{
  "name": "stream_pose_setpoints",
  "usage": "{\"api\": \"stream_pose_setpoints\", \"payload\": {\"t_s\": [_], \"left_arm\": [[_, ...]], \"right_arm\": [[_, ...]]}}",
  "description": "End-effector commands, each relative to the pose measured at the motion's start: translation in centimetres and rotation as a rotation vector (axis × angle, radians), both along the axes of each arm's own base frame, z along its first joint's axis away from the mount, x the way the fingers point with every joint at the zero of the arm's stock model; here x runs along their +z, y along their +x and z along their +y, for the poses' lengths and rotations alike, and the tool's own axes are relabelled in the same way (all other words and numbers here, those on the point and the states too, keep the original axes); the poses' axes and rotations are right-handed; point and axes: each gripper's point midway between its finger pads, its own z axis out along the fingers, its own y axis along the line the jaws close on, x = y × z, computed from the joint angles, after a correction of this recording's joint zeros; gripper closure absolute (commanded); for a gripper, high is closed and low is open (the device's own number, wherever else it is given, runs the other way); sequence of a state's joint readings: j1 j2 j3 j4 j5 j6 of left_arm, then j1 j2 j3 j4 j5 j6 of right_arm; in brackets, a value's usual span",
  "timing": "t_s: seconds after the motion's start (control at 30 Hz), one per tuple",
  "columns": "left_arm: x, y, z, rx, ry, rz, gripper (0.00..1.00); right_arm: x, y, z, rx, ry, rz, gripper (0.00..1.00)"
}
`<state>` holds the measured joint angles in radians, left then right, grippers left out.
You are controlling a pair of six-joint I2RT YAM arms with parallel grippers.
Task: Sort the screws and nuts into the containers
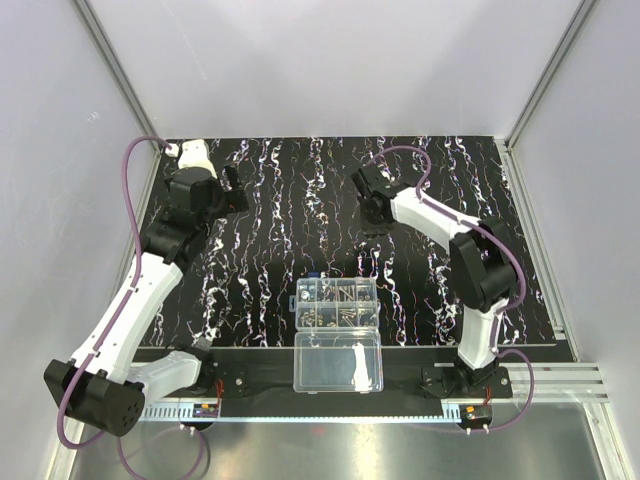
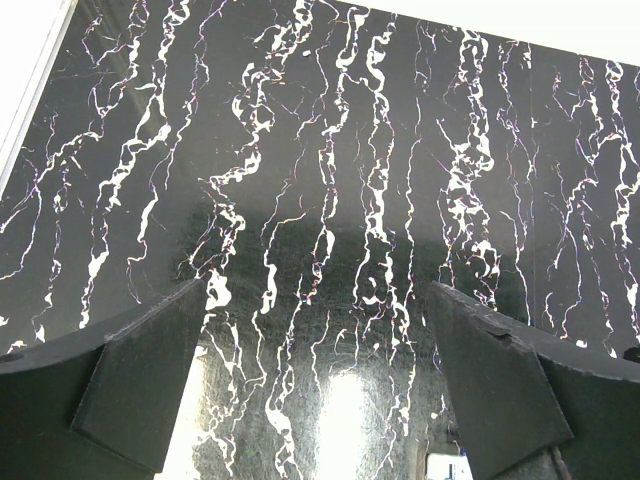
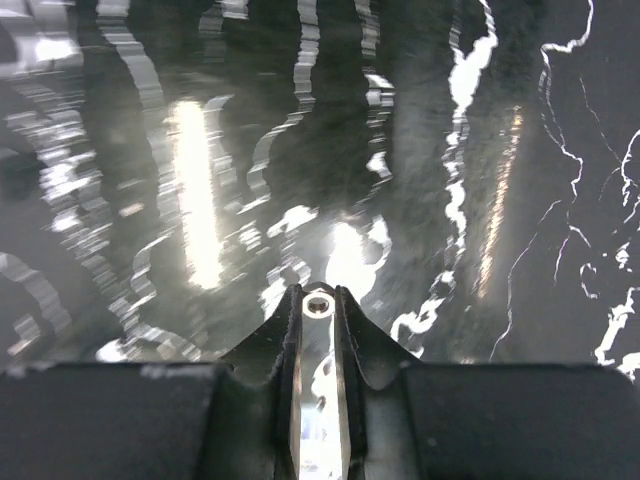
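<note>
Top view: nearest the lens is the left arm (image 1: 100, 392), its elbow joint raised at the near left corner, the forearm running away up the left side of the mat (image 1: 280, 200), which is black with white streaks. The left gripper (image 1: 232, 190) sits at the far left of the mat, well apart from the organizer box (image 1: 337, 304). That box lies open at the near middle of the mat, and its undivided clear lid half (image 1: 338, 362) lies flat on the near side, reaching the black base strip. The compartments (image 1: 345, 295) hold small silvery metal pieces (image 1: 335, 317); long screws can be made out among them. The right arm (image 1: 480, 270) rises from its base at the near right and bends inward, with the right gripper (image 1: 374, 220) pointing down over the mat beyond the box, apart from it. Left wrist view: the two dark fingers (image 2: 140, 380) of the left gripper (image 2: 320, 370) stand wide apart at the lower corners; only streaked mat shows between them and nothing is held. Right wrist view: the right gripper (image 3: 318, 298) has its jaws drawn nearly together, leaving a narrow slot. One nut (image 3: 318, 303), small, round and silvery with a visible centre hole, is pinched between the fingertips at the mouth of that slot. The mat behind it is blurred and glossy with reflected light; whether the nut touches the mat cannot be determined.
</note>
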<state>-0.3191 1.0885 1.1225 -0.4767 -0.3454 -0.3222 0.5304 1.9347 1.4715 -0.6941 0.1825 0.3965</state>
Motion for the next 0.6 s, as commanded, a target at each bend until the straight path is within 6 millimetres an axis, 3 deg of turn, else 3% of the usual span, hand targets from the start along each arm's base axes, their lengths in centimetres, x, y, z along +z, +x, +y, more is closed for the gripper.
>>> {"api": "stream_pose_setpoints", "payload": {"t_s": [0.0, 0.13, 0.17, 0.23, 0.27, 0.37, 0.5, 0.57], "left_arm": [[2.0, 0.3, -0.1, 0.000, -0.021, -0.072, 0.01], [2.3, 0.2, -0.1, -0.002, -0.026, -0.079, 0.01], [2.4, 0.1, 0.0, 0.002, -0.025, -0.084, 0.01], [2.5, 0.1, 0.2, 0.012, -0.017, -0.086, 0.01], [2.6, 0.0, 0.5, 0.024, -0.015, -0.087, 0.01], [3.0, -0.1, 0.7, 0.035, -0.015, -0.096, 0.01], [3.4, -0.4, 1.0, 0.048, -0.020, -0.099, 0.01], [3.7, -0.6, 0.9, 0.044, -0.029, -0.107, 0.01]], "right_arm": [[6.0, -0.3, 2.8, 0.080, 0.057, -0.112, 1.00], [7.8, -3.3, 7.0, 0.213, 0.089, -0.122, 1.00], [8.3, -5.0, 9.2, 0.272, 0.117, -0.114, 1.00], [8.6, -7.0, 11.1, 0.337, 0.145, -0.098, 1.00], [8.7, -9.1, 13.0, 0.396, 0.172, -0.082, 1.00], [8.5, -13.1, 15.6, 0.498, 0.208, -0.056, 1.00], [7.7, -17.3, 17.5, 0.585, 0.228, -0.022, 1.00], [7.0, -18.5, 17.9, 0.599, 0.219, -0.010, 1.00]]}}
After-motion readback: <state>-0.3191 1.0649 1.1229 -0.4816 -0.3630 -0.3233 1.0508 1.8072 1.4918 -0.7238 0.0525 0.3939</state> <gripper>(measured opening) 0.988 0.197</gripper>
